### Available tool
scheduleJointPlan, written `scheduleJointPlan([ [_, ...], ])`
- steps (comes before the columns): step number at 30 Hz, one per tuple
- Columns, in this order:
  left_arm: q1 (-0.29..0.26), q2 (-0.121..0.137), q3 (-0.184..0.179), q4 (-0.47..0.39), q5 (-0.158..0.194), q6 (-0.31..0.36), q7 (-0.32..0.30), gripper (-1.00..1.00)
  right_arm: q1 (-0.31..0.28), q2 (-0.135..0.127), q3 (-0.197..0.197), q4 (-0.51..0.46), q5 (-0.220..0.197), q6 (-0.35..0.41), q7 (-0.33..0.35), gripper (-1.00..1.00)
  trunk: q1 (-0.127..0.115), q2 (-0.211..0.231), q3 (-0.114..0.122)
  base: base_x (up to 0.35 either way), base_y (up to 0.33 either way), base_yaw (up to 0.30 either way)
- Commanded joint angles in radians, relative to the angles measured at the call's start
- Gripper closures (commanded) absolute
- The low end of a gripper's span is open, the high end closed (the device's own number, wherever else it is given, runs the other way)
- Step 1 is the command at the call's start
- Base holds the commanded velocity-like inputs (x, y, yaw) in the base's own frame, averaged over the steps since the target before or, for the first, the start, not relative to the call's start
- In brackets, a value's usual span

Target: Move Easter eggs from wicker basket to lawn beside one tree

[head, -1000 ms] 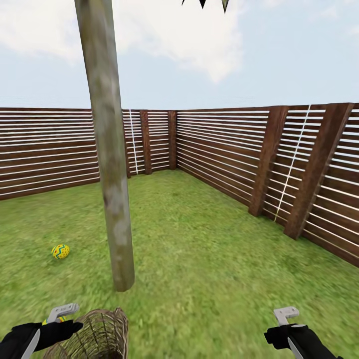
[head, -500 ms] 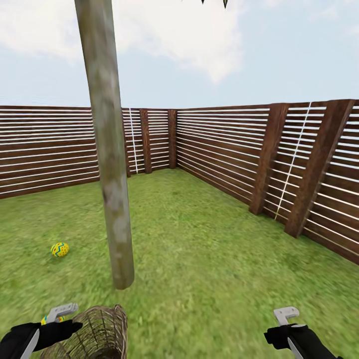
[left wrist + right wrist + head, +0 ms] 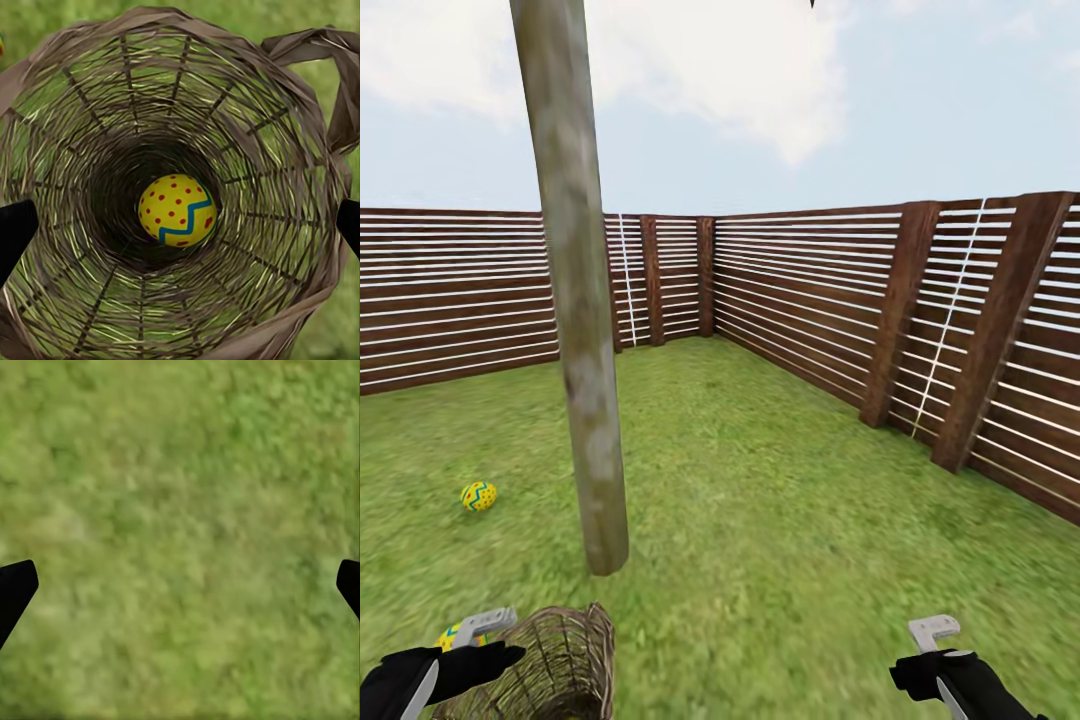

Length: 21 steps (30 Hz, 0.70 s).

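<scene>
The wicker basket [image 3: 560,662] stands on the lawn [image 3: 760,520] just in front of the pale tree trunk [image 3: 585,350]. Looking down into the basket [image 3: 300,135] in the left wrist view, one yellow Easter egg [image 3: 177,211] lies at its bottom. A second egg [image 3: 478,496] rests on the grass left of the trunk. A third egg [image 3: 453,636] peeks out beside my left gripper [image 3: 480,660]. My left gripper [image 3: 180,229] is open over the basket's mouth. My right gripper [image 3: 935,670] [image 3: 180,585] is open over bare grass, holding nothing.
A brown slatted wooden fence [image 3: 810,300] encloses the garden, forming a corner behind the tree and running close along the right side. Open grass stretches between the trunk and the fence.
The whole picture has shifted slightly upward, so the camera moved. More of the egg beside my left gripper shows now. Both grippers stay open.
</scene>
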Motion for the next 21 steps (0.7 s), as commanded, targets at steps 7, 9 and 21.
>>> scheduleJointPlan([
  [7, -0.001, -0.001, 0.005, -0.001, 0.000, 0.007, -0.005, -1.00, -0.001, -0.001, 0.004, -0.001, -0.008, 0.005, -0.002, -1.00, 0.027, -0.050, -0.023, 0.000, 0.000, 0.000],
  [9, -0.001, -0.001, 0.005, -0.001, 0.000, 0.006, -0.005, -1.00, -0.001, -0.001, 0.005, -0.001, -0.007, 0.005, -0.002, -1.00, 0.035, -0.064, -0.029, 0.000, 0.000, 0.000],
  [21, -0.001, -0.001, 0.003, 0.000, 0.000, 0.006, -0.005, -1.00, -0.001, 0.000, 0.005, -0.001, -0.006, 0.005, -0.002, -1.00, 0.081, -0.148, -0.067, 0.000, 0.000, 0.000],
])
